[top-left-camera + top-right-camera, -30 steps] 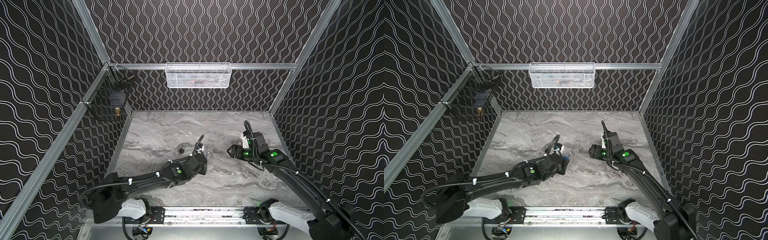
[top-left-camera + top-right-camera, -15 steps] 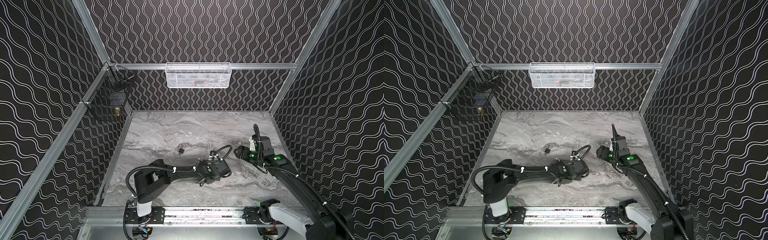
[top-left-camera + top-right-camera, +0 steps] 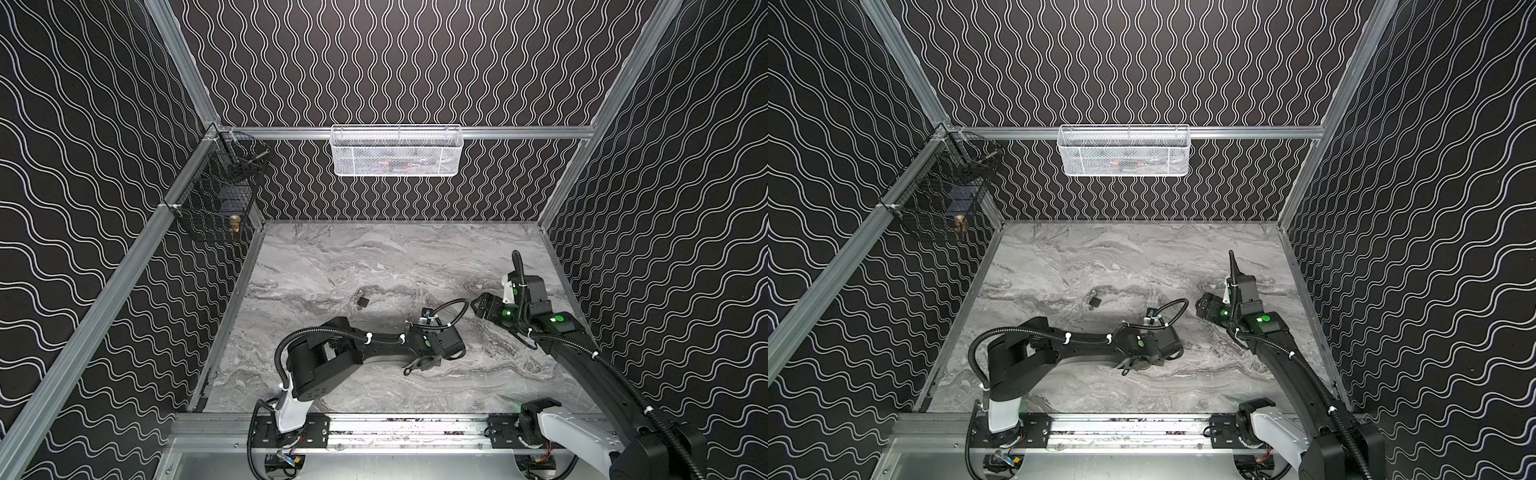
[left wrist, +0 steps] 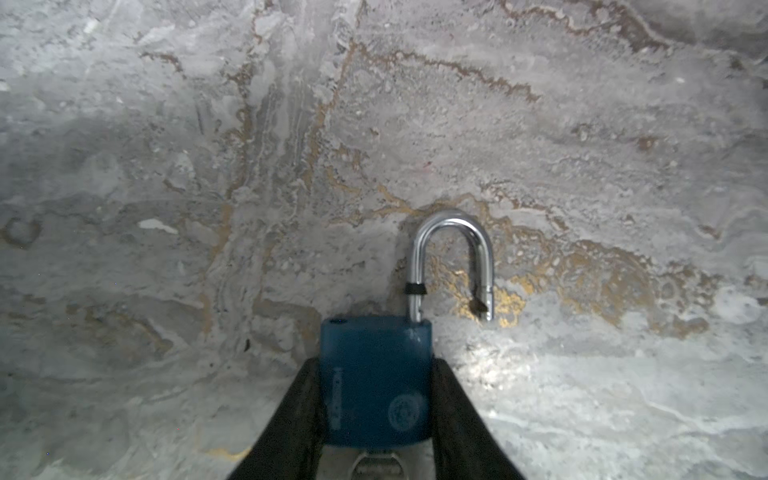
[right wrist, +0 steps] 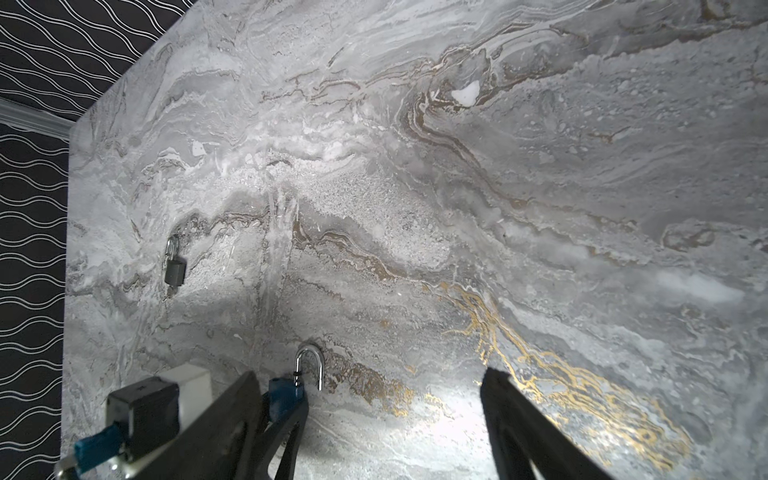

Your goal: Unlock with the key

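my left hand (image 4: 376, 361) pinching the blue padlock (image 4: 374, 399), open shackle (image 4: 453, 226) pointing straight away from it, both top views bury it under my arm (image 3: 386, 347), right hand (image 5: 372, 374) spread

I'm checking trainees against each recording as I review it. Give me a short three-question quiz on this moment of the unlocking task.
1. True or false: the blue padlock clamped in the left claw has its shackle closed.
2. What does the right claw hold? A) a key B) nothing C) the blue padlock
3. Fill in: a second, dark padlock lies on the ____.

Key:
1. False: the shackle's free end stands clear of the body.
2. B: its jaws are open and empty.
3. table.
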Controlling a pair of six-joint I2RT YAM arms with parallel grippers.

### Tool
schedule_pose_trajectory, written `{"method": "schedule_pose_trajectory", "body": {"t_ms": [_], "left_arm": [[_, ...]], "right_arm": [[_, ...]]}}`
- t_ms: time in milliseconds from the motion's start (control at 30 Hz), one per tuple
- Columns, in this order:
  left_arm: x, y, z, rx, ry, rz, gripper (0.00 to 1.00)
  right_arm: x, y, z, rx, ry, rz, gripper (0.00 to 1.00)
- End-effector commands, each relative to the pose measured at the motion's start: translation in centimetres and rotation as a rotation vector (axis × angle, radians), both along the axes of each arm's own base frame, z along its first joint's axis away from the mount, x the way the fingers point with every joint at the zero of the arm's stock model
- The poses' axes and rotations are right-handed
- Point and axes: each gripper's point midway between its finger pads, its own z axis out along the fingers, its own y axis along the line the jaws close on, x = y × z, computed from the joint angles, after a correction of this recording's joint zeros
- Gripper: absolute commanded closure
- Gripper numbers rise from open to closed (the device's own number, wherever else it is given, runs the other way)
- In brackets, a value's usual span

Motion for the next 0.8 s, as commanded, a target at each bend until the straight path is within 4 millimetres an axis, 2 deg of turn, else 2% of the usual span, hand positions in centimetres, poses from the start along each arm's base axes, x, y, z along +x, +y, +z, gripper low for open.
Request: {"method": "schedule_pose_trajectory", "body": {"t_ms": [0,67,133,167,267,333,467,567,667,767], "left_arm": [[-0.2,0.3,0.1,-0.006,0.011,0.023,0.55],[-0.3,0.5,0.2,0.000,0.013,0.024,0.46],[-0.4,0.6,0.4,-0.013,0.011,0.023,0.25],[-0.5,0.7,0.6,-0.030,0.014,0.028,0.18],[-0.5,0.8,2.0,-0.076,-0.004,0.032,0.13],[-0.3,1.0,3.8,-0.110,-0.034,0.037,0.02],[0.0,1.9,7.2,-0.161,-0.088,0.034,0.01],[0.6,3.7,9.6,-0.193,-0.126,0.060,0.01],[1.6,6.5,12.5,-0.232,-0.192,0.099,0.01],[3.5,10.9,15.3,-0.210,-0.260,0.150,0.01]], "right_arm": [[0.8,0.2,0.6,0.013,-0.039,-0.002,0.15],[1.0,0.3,1.0,0.019,-0.051,0.001,0.15],[1.2,0.1,1.2,0.014,-0.065,-0.007,0.15],[1.3,0.0,1.4,0.011,-0.069,-0.011,0.15],[1.7,-0.5,1.8,0.003,-0.091,-0.029,0.15],[2.2,-1.0,2.2,-0.012,-0.113,-0.056,0.15],[3.3,-2.6,3.0,-0.035,-0.172,-0.134,0.13],[4.3,-4.6,3.8,-0.054,-0.215,-0.209,0.09],[5.2,-7.4,4.4,-0.085,-0.251,-0.313,0.06],[5.6,-10.5,4.1,-0.132,-0.282,-0.418,0.05]]}}
